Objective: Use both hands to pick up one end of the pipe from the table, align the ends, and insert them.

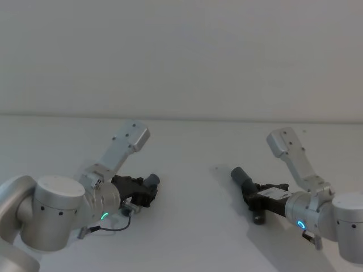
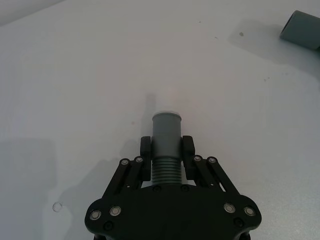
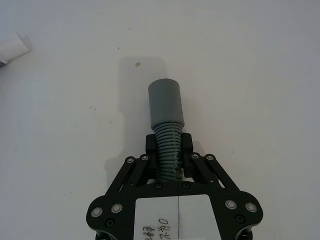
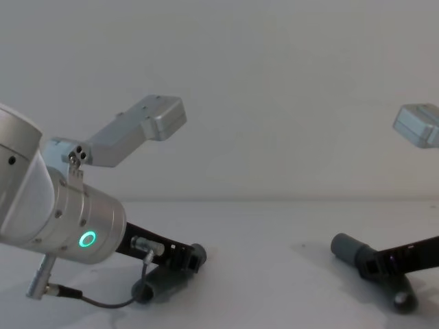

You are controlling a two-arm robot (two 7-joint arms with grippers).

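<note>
The left gripper [image 1: 143,192] is sitting low at about 8 o'clock on the table [image 1: 187,238] in the head view. Its black fingers [image 2: 145,150] are pressing from both sides on the smooth grey collar of the left pipe piece [image 2: 166,131], which is pointing toward 1 o'clock, out past the fingertips. In the chest view this piece's far end [image 4: 159,285] is hanging beneath the gripper, close to the table, while the silver wrist [image 4: 75,226] is glowing with a green ring and trailing a thin cable [image 4: 103,301]. The right gripper [image 1: 251,195] is working at about 4 o'clock on the table, pinching the ribbed section of the right pipe piece [image 3: 165,105]. That piece's wide plain mouth is aiming toward 11 o'clock, and its other end [image 1: 259,218] is bending down toward 6 o'clock. The two pieces are lying well apart, their open ends angling inward. Whether either piece is resting on the table or hovering just above it, I cannot tell.
</note>
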